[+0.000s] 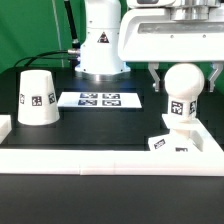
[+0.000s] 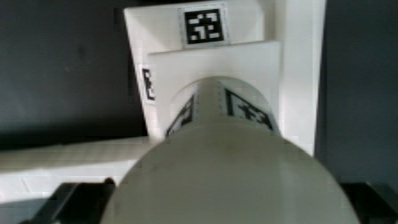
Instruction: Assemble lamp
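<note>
Bulb: smooth white plastic, round head on a tagged neck, standing upright on the flat square base at the exterior view's right. Gripper straddles the head, 1 finger each side. Contact is unclear, so can't tell if it's clamped or just apart. Shade: tapered white cup, wide end down, tags showing, well apart at the exterior view's left on the black table. Marker board lies between them. White rail runs along the front.
</note>
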`<state>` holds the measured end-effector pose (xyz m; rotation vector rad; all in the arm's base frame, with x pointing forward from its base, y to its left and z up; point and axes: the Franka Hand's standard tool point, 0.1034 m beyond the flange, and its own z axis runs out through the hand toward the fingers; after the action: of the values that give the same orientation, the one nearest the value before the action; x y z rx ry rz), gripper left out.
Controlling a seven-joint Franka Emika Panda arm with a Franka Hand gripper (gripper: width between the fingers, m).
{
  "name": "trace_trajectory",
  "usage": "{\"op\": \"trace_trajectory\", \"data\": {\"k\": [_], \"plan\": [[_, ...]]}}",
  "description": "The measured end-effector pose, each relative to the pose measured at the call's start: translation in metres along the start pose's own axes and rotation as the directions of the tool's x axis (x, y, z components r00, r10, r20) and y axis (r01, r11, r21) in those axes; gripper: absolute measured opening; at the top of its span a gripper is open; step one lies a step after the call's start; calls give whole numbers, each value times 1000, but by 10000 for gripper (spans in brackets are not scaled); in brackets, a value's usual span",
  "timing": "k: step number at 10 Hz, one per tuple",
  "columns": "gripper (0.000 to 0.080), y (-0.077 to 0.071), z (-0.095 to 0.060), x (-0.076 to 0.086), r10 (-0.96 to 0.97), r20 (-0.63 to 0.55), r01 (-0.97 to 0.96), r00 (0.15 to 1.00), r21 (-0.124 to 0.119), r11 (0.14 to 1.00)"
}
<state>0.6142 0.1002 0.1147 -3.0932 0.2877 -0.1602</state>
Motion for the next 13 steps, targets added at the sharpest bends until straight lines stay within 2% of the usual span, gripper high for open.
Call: {"op": "trace_trajectory", "data": {"k": [3, 5, 7, 9, 10, 12, 13], "plan": [[577, 3, 1, 0, 249, 7, -249, 969, -2, 969], [577, 5, 3, -2, 433, 18, -433, 901, -7, 901], [579, 5, 3, -3, 529, 23, -529, 848, -10, 849], [579, 1, 5, -6, 669, 36, -669, 743, -13, 744], [579, -1, 5, -8, 710, 43, -710, 703, -14, 704], [579, -2, 5, -8, 730, 47, -730, 682, -14, 683], [644, -3, 5, -8, 693, 48, -694, 719, -11, 720]]}}
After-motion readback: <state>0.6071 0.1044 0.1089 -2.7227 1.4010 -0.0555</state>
